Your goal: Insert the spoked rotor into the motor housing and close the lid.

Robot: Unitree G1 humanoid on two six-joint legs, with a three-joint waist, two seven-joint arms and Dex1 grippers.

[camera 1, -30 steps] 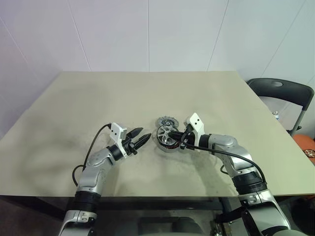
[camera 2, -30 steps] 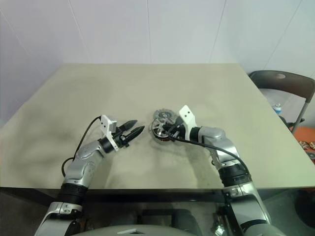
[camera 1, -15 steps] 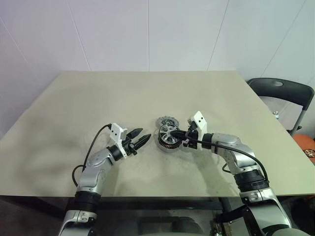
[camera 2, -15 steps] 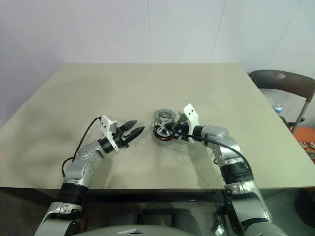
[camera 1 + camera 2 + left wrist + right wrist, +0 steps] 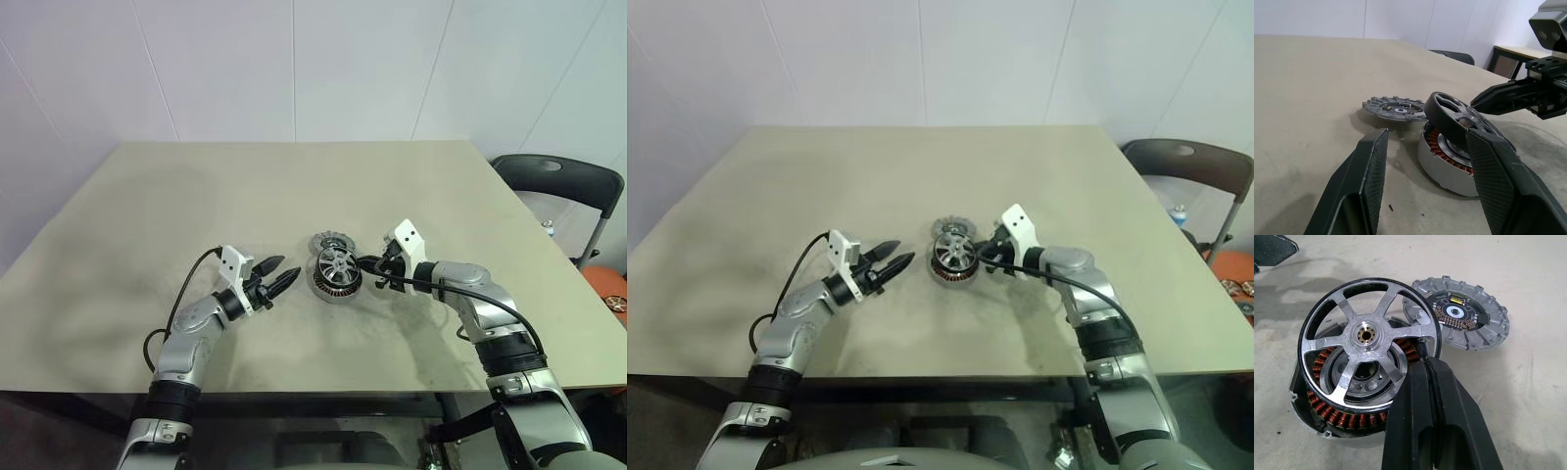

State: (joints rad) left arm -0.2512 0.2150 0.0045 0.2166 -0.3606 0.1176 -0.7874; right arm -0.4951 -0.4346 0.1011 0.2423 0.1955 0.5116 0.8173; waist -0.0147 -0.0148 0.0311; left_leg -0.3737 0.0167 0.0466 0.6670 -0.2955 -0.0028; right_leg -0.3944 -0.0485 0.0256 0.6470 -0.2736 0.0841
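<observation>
Right end effector (image 5: 366,263) withdrew | spoked rotor (image 5: 1367,342) seemingly tilted on copper-wound motor housing (image 5: 1327,418)

Spoked rotor (image 5: 1367,340), silver with a dark rim, sits tilted on the copper-wound motor housing (image 5: 1337,423), not seated; ribbed grey lid (image 5: 1459,313) lies flat just beside the housing.

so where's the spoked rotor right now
The spoked rotor sits tilted on the motor housing, not seated flat, near the table's middle. The finned lid lies flat just behind it, and the right gripper is at its right.
</observation>
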